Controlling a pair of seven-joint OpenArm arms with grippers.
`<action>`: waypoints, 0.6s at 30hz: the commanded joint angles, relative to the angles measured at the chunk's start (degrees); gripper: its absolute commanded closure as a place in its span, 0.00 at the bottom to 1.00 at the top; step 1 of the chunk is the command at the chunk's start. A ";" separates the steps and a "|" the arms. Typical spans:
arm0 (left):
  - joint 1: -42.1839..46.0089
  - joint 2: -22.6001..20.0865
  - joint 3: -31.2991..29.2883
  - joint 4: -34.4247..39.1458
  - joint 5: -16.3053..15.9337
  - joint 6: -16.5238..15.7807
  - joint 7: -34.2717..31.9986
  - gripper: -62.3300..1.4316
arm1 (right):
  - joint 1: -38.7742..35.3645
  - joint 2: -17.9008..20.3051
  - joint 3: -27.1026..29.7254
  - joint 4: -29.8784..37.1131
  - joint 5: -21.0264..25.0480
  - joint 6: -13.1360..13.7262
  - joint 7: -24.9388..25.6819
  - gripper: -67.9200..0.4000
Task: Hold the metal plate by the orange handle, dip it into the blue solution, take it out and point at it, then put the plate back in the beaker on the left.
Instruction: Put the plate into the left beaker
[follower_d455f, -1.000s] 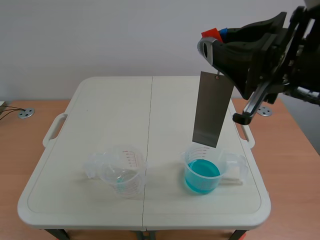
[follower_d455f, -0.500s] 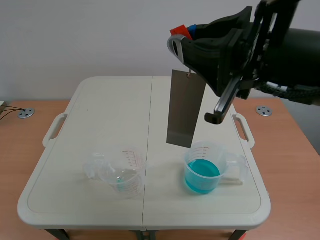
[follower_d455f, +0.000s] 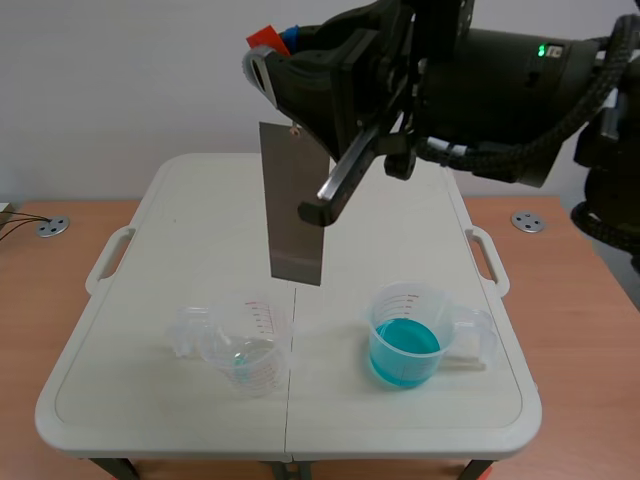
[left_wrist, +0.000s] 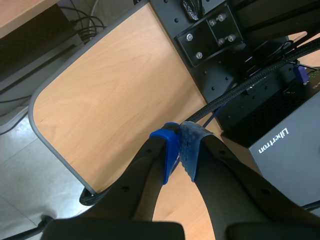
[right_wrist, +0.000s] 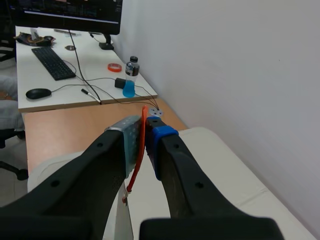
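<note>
Our right hand pinches the orange handle. The metal plate hangs from it above the table, between the left beaker and the right beaker of blue solution. Our left hand is pressed together on nothing.

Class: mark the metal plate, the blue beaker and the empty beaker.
metal plate (follower_d455f: 285, 195): scene view, middle of its grey face.
blue beaker (follower_d455f: 405, 372): scene view, front wall over the solution.
empty beaker (follower_d455f: 262, 322): scene view, wall bearing the red scale.
</note>
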 joint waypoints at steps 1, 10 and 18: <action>0.35 -0.15 -0.42 0.59 -0.33 -0.50 -0.72 0.95 | 1.55 -0.87 -0.68 1.20 -0.24 -0.44 0.17 0.97; 0.33 -0.15 -0.42 0.22 -0.33 -0.50 -0.46 0.95 | 3.65 -4.96 -5.46 -0.42 -2.08 -0.83 -1.77 0.97; 0.28 0.00 -0.42 -0.61 -0.33 -0.50 -0.48 0.95 | 5.79 -7.65 -8.50 -5.66 -2.56 -0.83 -1.99 0.97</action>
